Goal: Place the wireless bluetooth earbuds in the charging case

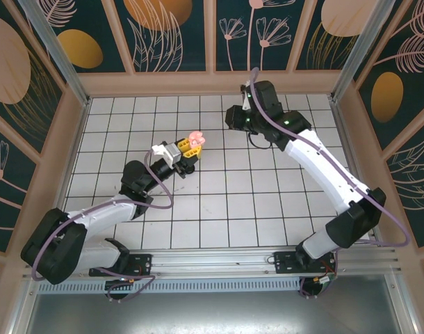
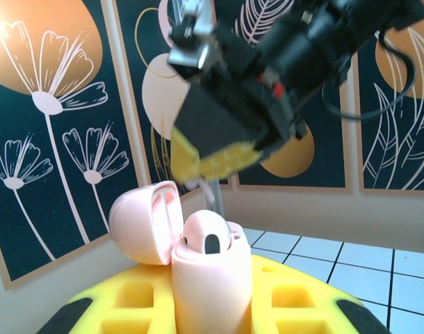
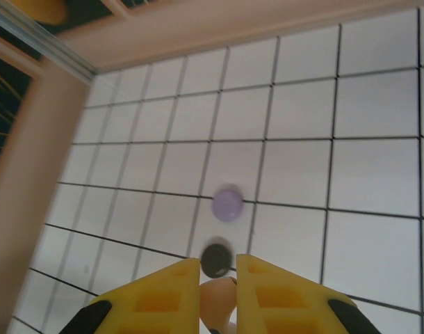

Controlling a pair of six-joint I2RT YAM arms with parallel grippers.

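A pale pink charging case (image 2: 212,278) stands upright with my left gripper (image 2: 212,309) shut on it, its lid (image 2: 144,221) swung open to the left. One pink earbud (image 2: 208,236) sits in the case. From above, the case (image 1: 195,138) is lifted left of centre at the left gripper's (image 1: 189,147) tips. My right gripper (image 2: 201,167) hovers to the right of and behind the open case, shut on a second pale pink earbud (image 3: 217,300) whose stem (image 2: 208,191) points down towards the case. In the right wrist view, the earbud is pinched between that gripper's (image 3: 217,264) yellow fingers.
On the white tiled floor (image 3: 365,174) below the right gripper lie a round lilac case (image 3: 228,204) and a round black case (image 3: 216,257), both blurred. Wooden walls (image 1: 212,82) with dark floral panels enclose the floor on three sides.
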